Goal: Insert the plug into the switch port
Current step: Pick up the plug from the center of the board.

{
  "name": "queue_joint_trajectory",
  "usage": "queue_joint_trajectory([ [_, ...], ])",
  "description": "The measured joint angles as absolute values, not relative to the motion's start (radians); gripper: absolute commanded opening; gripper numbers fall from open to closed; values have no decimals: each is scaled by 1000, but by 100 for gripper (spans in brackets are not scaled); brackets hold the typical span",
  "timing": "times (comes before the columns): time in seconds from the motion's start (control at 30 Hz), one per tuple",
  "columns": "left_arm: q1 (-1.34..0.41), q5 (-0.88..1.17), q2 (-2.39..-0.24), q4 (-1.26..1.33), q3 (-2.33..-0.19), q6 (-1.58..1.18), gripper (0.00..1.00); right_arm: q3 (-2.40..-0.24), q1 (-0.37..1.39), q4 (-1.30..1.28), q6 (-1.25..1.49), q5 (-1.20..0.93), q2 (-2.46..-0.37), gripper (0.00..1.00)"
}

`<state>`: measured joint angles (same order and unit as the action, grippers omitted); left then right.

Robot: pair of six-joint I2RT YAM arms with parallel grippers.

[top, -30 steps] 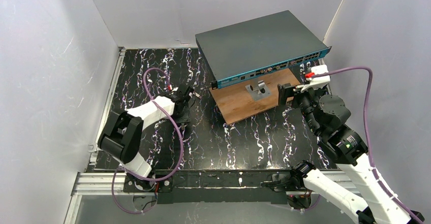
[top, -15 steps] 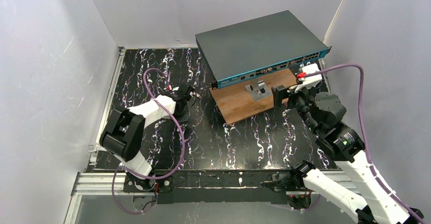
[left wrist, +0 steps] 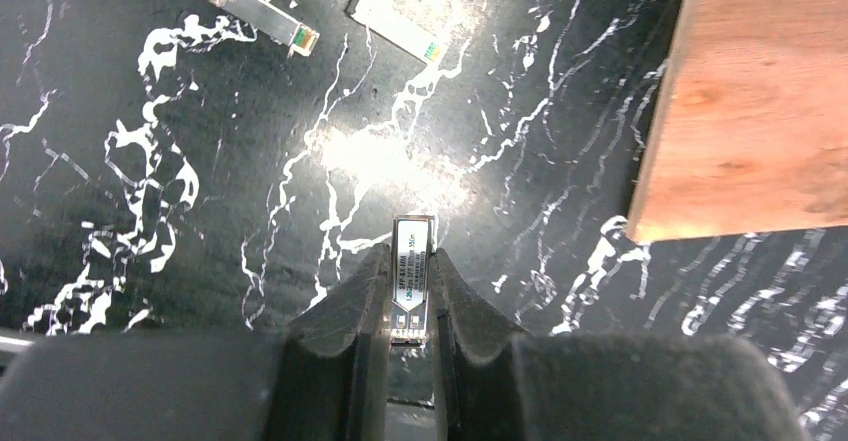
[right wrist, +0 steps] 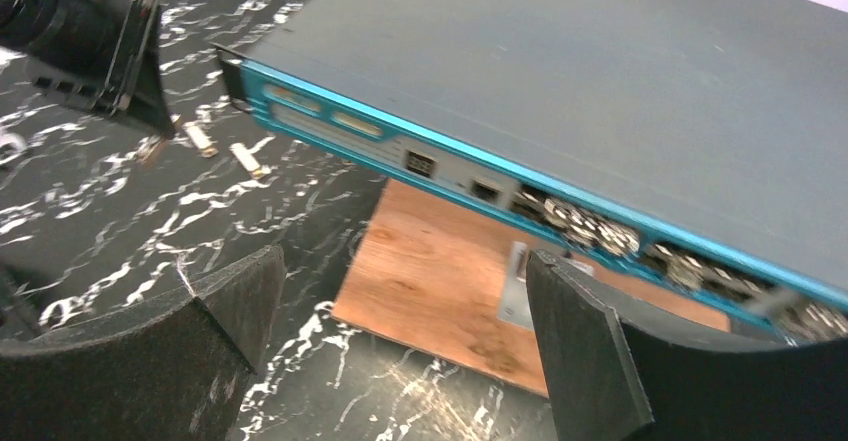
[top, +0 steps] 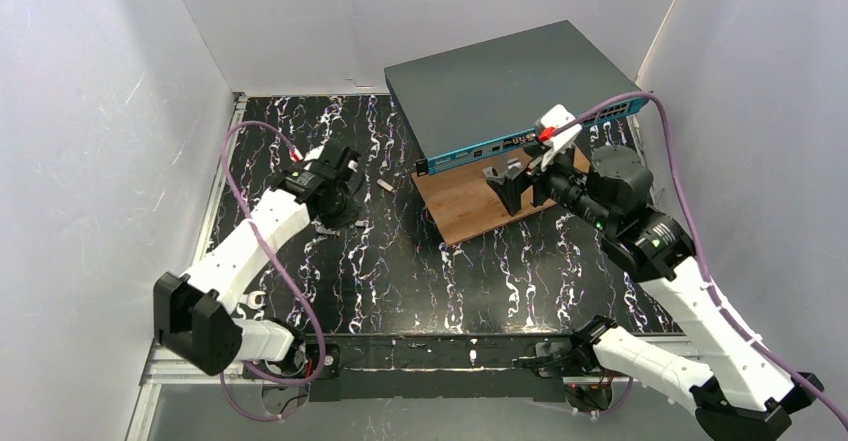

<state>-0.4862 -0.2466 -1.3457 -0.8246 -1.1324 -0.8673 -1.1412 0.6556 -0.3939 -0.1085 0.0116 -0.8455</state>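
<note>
Left pincer (left wrist: 412, 254) clamps plug (left wrist: 411, 279), apparently above tabletop (left wrist: 150, 91)

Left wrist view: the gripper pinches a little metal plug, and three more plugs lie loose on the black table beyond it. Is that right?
Not quite. Only two loose plugs lie on the black table, not three. The left wrist view shows them beyond the left gripper, which does pinch a little metal plug.
</note>
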Motion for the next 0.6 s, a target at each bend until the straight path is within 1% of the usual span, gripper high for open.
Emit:
queue_joint_trajectory([
  [0.23,-486,-251,-1264,-1032,-1270,-1017,0,-1213,657,-365,-108,-214,-979,97],
  [0.37,-486,-247,-1276,-1157,-1361,-1118,0,-1220,697,-327,-102,-270,-1053,97],
  [0.43,-486,-240,-1284,-1206,-1398,-1161,0,-1225,765,-310,-107,-249,-1090,98],
  [0.6,-486,-194,-1290,-1285,-1438,-1250,0,-1244,1029,-266,-136,-147,-1195,97],
])
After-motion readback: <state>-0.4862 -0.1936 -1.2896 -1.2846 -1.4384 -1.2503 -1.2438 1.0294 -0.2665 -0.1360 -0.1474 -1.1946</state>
